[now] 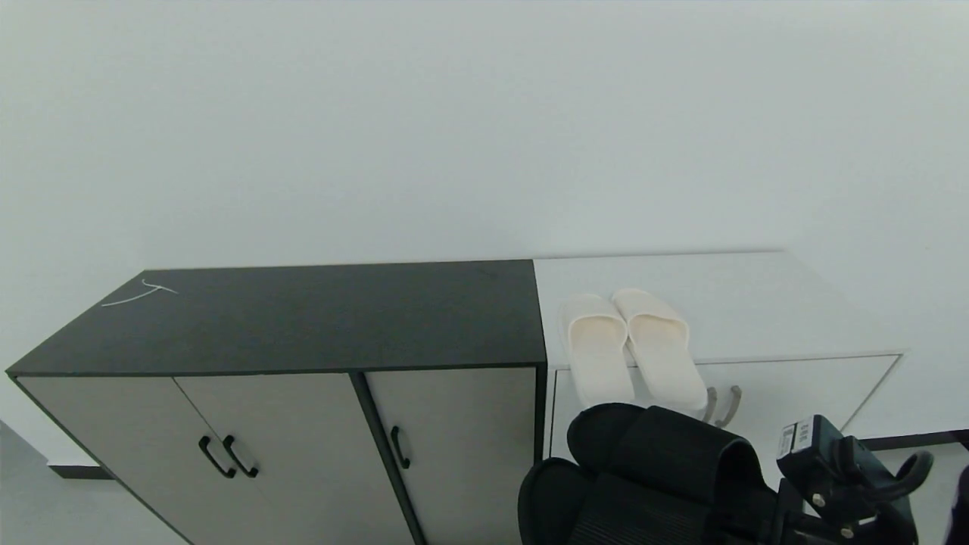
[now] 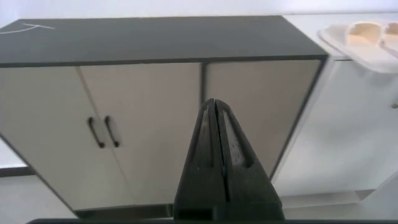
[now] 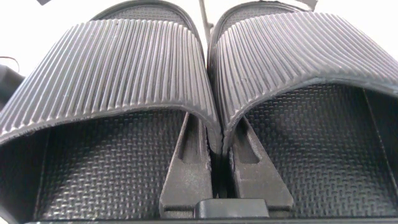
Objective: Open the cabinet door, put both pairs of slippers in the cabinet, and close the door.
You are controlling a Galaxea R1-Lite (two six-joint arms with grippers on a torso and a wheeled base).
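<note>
A: The dark cabinet door (image 1: 454, 446) is shut. What first?

B: The left gripper (image 2: 215, 102) hangs before it, fingers pressed together. Part them, then hook the black handle (image 1: 399, 446) squarely. The right gripper (image 3: 216, 127) clamps both black slippers (image 3: 124, 68) by their touching inner walls. The cream slippers (image 1: 632, 344) lie on the white cabinet (image 1: 757, 303).

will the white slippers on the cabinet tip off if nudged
Probably: the white slippers overhang the front edge of the white cabinet top, heels outward. They look like thick moulded foam, so likely light, stiff, easy to slide.
</note>
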